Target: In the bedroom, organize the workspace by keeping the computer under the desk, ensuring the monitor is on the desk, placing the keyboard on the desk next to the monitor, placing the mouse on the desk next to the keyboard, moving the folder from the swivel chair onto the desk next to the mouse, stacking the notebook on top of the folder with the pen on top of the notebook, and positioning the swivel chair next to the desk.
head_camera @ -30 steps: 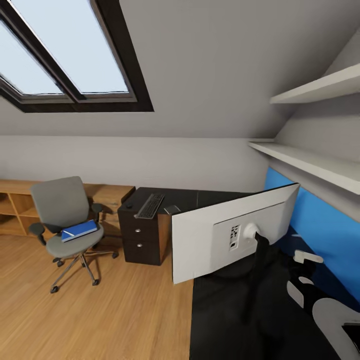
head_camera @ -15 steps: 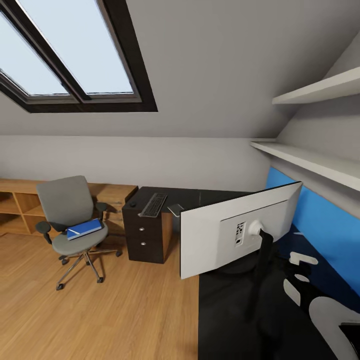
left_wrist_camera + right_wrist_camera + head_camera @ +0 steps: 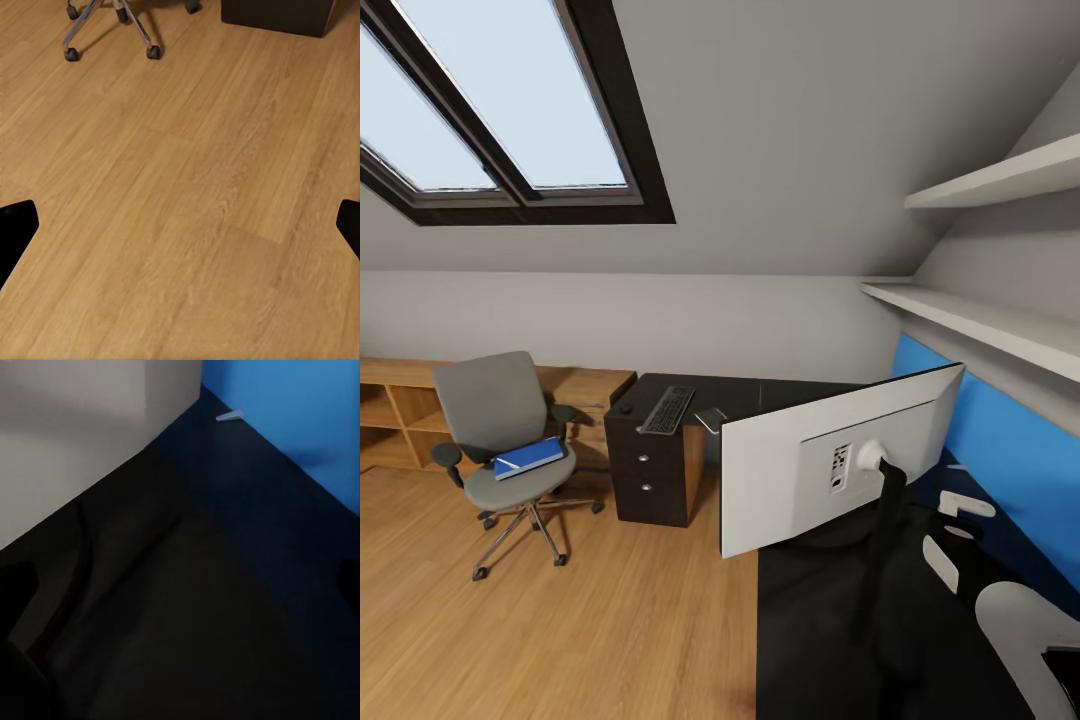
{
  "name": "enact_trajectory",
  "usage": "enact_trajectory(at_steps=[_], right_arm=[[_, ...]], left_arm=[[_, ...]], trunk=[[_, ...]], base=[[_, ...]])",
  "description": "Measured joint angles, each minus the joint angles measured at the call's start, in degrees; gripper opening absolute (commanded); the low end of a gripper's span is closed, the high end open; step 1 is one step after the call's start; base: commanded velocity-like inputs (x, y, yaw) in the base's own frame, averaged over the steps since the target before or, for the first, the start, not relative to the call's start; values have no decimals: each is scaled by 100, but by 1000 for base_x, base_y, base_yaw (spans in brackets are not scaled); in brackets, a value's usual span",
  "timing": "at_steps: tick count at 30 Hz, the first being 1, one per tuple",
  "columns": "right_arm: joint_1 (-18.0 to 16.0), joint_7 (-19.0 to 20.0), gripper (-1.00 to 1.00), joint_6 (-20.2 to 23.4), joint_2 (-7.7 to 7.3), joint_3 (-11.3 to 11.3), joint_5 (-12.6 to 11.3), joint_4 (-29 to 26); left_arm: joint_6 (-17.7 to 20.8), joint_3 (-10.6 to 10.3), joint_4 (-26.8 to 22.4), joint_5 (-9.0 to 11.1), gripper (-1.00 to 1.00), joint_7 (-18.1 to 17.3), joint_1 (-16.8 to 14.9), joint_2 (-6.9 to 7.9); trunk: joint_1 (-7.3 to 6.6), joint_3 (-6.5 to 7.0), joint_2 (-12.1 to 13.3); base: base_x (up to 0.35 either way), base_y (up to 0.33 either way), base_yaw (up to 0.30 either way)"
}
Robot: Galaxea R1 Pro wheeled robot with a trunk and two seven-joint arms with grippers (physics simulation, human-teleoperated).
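Facing monitor (image 3: 800,470) from behind on worktop (image 3: 830,620); folder (image 3: 528,457) on swivel chair (image 3: 495,430), awaiting transfer. Left fingers (image 3: 15,232) spread wide, empty over floor (image 3: 180,187); right fingers: spread wide too.

Sloped skylight (image 3: 490,110), wooden floor (image 3: 610,620)

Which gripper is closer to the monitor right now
The right. The right gripper hangs over the desk just behind the monitor; the left gripper hangs over bare wooden floor, away from it.
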Motion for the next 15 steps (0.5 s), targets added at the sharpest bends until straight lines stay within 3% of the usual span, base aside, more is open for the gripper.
enact_trajectory(at_steps=[9, 15], right_arm=[[0, -8, 100, 10, 0, -1, 0, -13], [-1, 10, 100, 6, 2, 4, -11, -34]], left_arm=[[-2, 0, 0, 0, 100, -13, 0, 0], [1, -6, 1, 0, 100, -20, 0, -1]], trunk=[[0, 0, 0], [3, 0, 0]], base=[[-14, -15, 0], [-212, -144, 0]])
